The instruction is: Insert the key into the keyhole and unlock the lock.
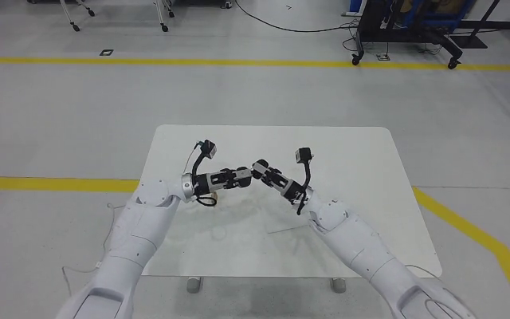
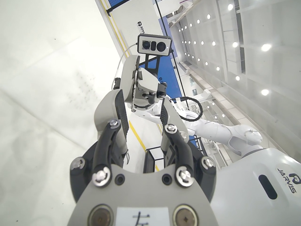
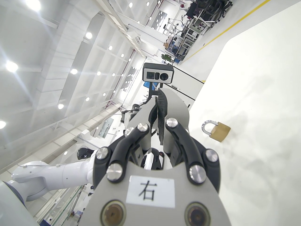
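Note:
A brass padlock (image 3: 220, 131) with a silver shackle lies flat on the white table (image 1: 358, 159), off to one side of my right gripper (image 3: 158, 95). That gripper is shut, pads pressed together; I cannot make out a key between them. Over the middle of the table the two grippers meet tip to tip. My left gripper (image 2: 143, 111) is open, and the closed tip of the right gripper (image 2: 135, 83) sits just beyond its fingertips. From above, the left gripper (image 1: 247, 176) comes in from the left and the right gripper (image 1: 256, 167) from the right.
The table has rounded corners, and bare surface lies on all sides of the grippers. Grey floor with yellow lines (image 1: 239, 61) surrounds it. Wheeled frames (image 1: 406, 32) stand far behind.

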